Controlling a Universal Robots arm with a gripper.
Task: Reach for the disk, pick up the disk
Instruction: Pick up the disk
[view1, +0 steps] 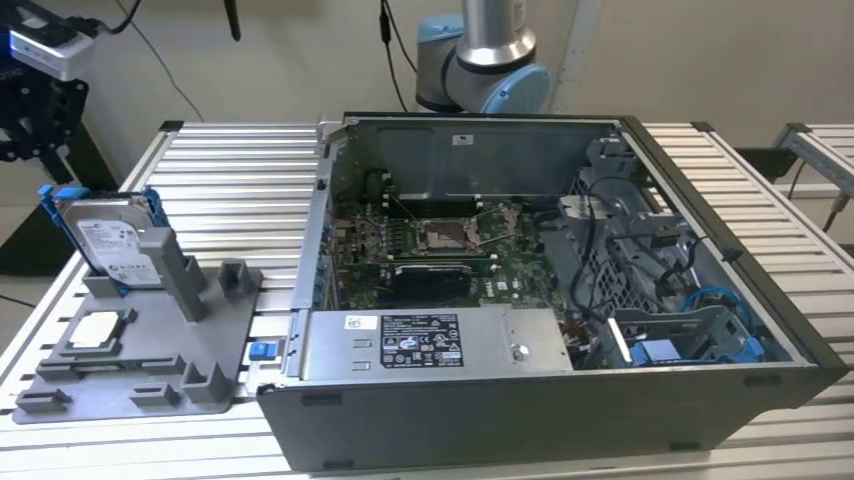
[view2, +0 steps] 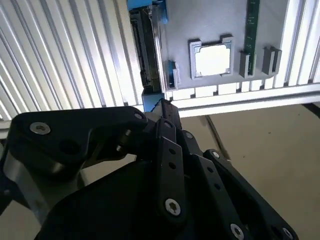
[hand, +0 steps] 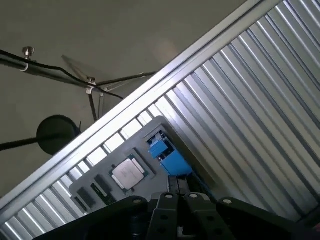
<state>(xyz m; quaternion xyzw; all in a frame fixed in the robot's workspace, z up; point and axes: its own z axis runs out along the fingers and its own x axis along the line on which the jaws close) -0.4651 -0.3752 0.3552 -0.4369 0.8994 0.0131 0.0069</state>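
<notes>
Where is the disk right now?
On the exterior view's left, the blue-framed silver hard drive stands on edge in the grey holder, behind the square silver processor chip.

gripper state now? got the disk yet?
Gripper: closed; apart from the disk, which stands upright in its gray holder.

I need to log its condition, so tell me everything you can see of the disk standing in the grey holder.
The disk is a flat silver metal rectangle with a white printed label, edged by a bright blue plastic frame. It stands on edge, slotted into the grey holder on the slatted table, at the exterior view's left, beside the open computer case. Only the holder visibly touches it.
</notes>
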